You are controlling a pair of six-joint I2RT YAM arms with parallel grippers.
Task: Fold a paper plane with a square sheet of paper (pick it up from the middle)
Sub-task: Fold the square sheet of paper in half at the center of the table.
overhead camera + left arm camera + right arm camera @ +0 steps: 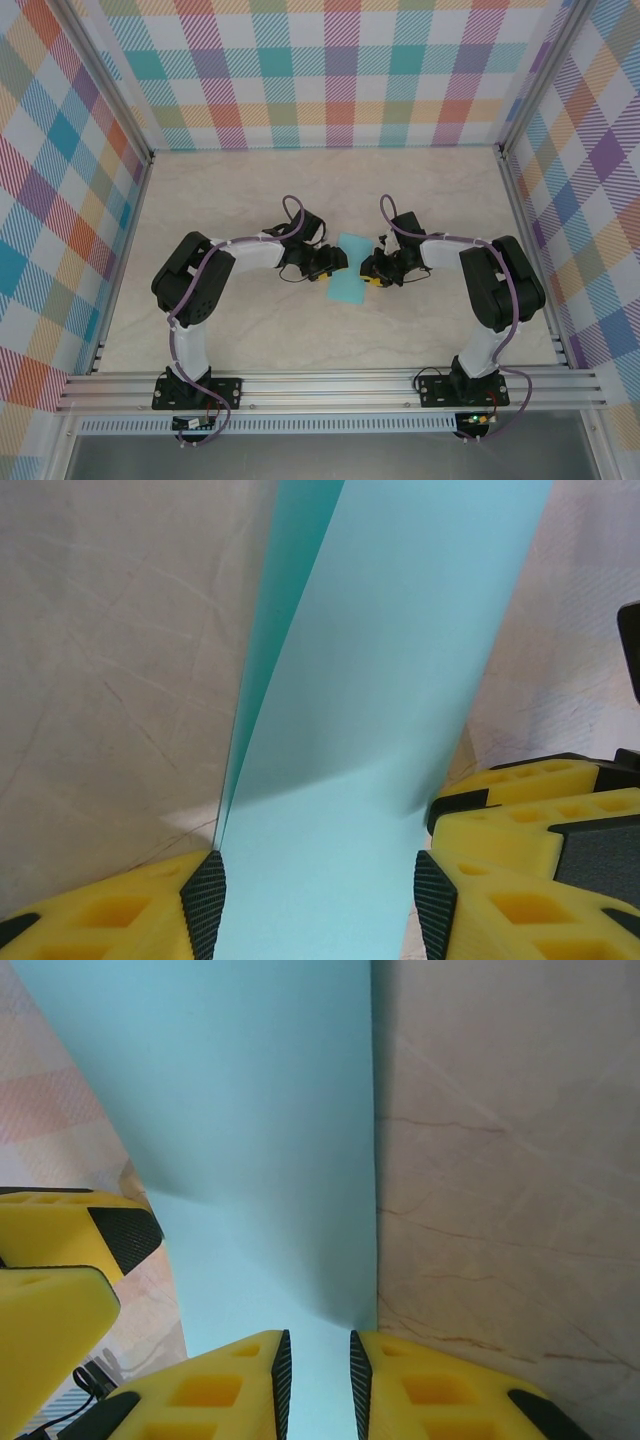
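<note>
The square sheet of paper (348, 276) is light teal and lies folded into a strip on the table between my two grippers. My left gripper (335, 262) comes at it from the left. In the left wrist view its jaws (320, 872) stand wide apart, and the paper (380, 680) runs between the pads with two layers showing along its left edge. My right gripper (372, 270) meets the sheet from the right. Its jaws (319, 1348) leave a narrow gap, and the paper (260, 1110) shows through that gap and beyond. The paper plane is not formed.
The marble-look tabletop (250, 190) is walled by checked panels (320, 70) on three sides. An aluminium rail (330, 388) carries both arm bases at the near edge. The right gripper's yellow fingers (540, 805) crowd the left wrist view, and the left's fingers (60, 1230) the right.
</note>
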